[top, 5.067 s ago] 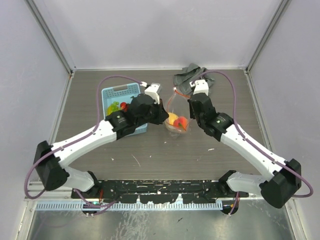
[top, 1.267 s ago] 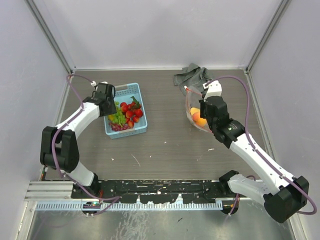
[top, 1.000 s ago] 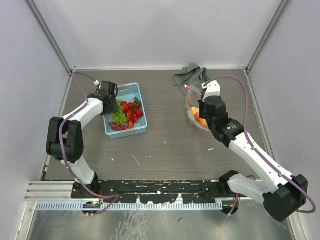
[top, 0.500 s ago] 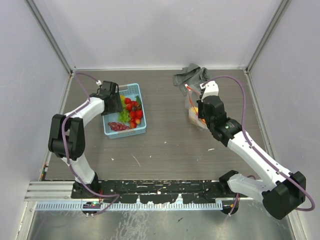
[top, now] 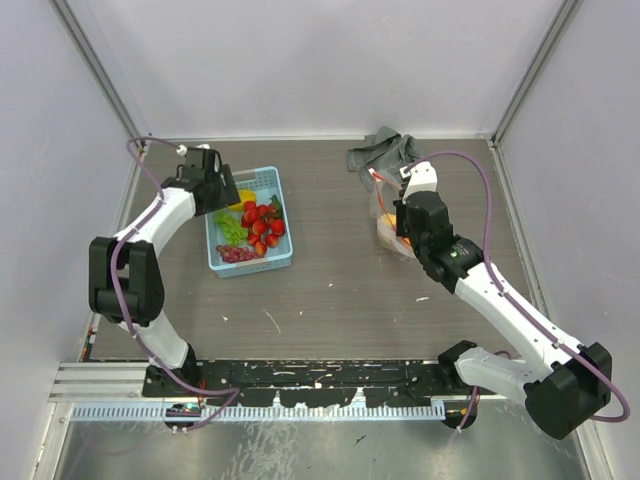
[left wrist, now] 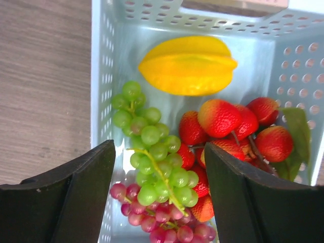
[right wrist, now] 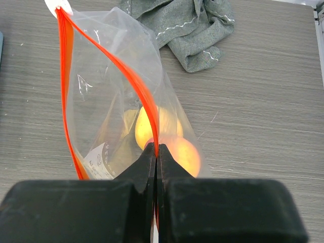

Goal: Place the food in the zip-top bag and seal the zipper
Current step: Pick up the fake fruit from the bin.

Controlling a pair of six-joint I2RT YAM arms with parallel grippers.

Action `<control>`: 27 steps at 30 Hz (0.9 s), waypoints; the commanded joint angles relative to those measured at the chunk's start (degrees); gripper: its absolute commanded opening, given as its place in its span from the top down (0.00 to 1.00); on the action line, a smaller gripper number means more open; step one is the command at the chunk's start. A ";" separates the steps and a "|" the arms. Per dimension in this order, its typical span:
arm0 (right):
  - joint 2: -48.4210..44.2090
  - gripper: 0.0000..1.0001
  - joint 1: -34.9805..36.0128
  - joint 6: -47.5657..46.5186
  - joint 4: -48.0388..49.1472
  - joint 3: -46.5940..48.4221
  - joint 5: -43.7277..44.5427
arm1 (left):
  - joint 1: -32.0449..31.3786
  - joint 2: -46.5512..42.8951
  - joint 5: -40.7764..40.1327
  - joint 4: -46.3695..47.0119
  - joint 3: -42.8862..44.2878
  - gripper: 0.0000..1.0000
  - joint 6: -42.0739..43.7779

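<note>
My left gripper point(left wrist: 159, 195) hangs open above the light blue basket point(left wrist: 101, 76). Green grapes point(left wrist: 152, 152) and purple grapes point(left wrist: 152, 220) lie below the gap between its fingers, untouched. Red strawberries point(left wrist: 223, 119) and a yellow ridged fruit point(left wrist: 187, 66) lie beside them. In the top view the left gripper point(top: 212, 190) is at the basket's far left corner. My right gripper point(right wrist: 156, 152) is shut on the red-orange zipper point(right wrist: 121, 66) of the zip-top bag point(right wrist: 96, 116), holding its mouth open. Inside are a lemon point(right wrist: 144, 126) and a peach point(right wrist: 185, 154). From above, the bag point(top: 385, 222) hangs by the right gripper point(top: 402, 215).
A crumpled grey cloth point(top: 380, 150) lies at the back of the table, just beyond the bag, also visible as the cloth point(right wrist: 187, 30) in the right wrist view. The basket point(top: 250, 268) sits left of centre. Walls enclose the table on three sides.
The left gripper's jaws have widened and it has moved a long way toward the basket's far left corner. The right gripper nudged the bag slightly right, then held still.
</note>
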 commanded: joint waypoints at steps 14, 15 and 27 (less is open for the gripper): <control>1.06 1.00 -0.19 -1.21 3.29 -0.17 -0.11 | 0.21 14.48 4.43 -2.16 17.11 0.13 26.15; 1.18 1.00 -0.19 -1.18 3.25 -0.17 -0.13 | 0.21 14.97 5.61 -1.89 17.34 0.13 28.04; 2.14 1.00 -0.19 -1.48 3.55 -0.33 -0.26 | -0.13 23.27 17.51 -3.96 22.24 0.13 31.70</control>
